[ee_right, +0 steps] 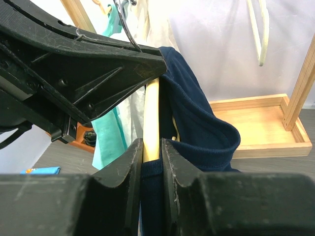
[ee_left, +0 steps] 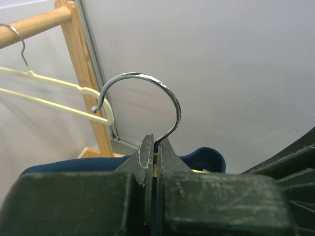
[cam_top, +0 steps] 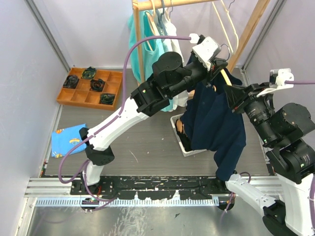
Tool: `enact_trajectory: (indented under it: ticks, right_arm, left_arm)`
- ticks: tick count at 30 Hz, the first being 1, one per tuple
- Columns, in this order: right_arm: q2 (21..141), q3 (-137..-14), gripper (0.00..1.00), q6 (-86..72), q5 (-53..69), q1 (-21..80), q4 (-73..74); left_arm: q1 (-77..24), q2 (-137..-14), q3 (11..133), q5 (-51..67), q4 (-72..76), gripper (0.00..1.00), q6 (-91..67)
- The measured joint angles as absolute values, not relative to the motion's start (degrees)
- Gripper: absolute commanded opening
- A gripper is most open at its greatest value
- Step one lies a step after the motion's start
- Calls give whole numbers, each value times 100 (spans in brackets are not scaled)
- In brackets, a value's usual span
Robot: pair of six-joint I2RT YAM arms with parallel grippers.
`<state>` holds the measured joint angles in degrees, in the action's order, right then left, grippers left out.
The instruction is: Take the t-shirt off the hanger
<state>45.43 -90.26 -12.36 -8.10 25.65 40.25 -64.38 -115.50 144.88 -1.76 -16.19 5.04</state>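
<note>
A navy t-shirt (cam_top: 216, 123) hangs on a pale wooden hanger (ee_right: 151, 118) held in the air in front of the clothes rack. My left gripper (ee_left: 155, 152) is shut on the base of the hanger's metal hook (ee_left: 147, 93), off the rail; in the top view it (cam_top: 216, 63) sits above the shirt's collar. My right gripper (ee_right: 151, 152) is loosely around the hanger's arm and the shirt's neckline (ee_right: 197, 123) together; in the top view it (cam_top: 235, 96) is at the shirt's right shoulder. The shirt drapes down to the table's front.
A wooden rack (cam_top: 167, 4) at the back holds teal and white garments (cam_top: 147, 34) and empty cream hangers (ee_left: 54, 96). An orange compartment tray (cam_top: 91, 87) is at left, a blue cloth (cam_top: 69, 139) near front left, a white bin (cam_top: 183, 135) behind the shirt.
</note>
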Motion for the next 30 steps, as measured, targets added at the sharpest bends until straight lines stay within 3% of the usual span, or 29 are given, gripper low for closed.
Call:
enact_trajectory:
  ticks: [2,6,16,30]
  right_arm:
    - [4563,-9035,42,-1238,-849,2565,4045]
    - [4576,-9129,51,-1260,-906,2565,4150]
    - [4294,-9345,52,-1503,-1087,2565,4801]
    - [3708,-8731,58,-2062,-1411,2565,5767]
  left_arm:
    - [-6451,-11568,14488,-336,-1619,0,440]
    - [-6416,-11633,14490,-681,-1715,0,357]
    - [-6018,-11795,14562,-1015,-1778,0,239]
    - [-5763,-11795,14674,-1035,-1809,0,30]
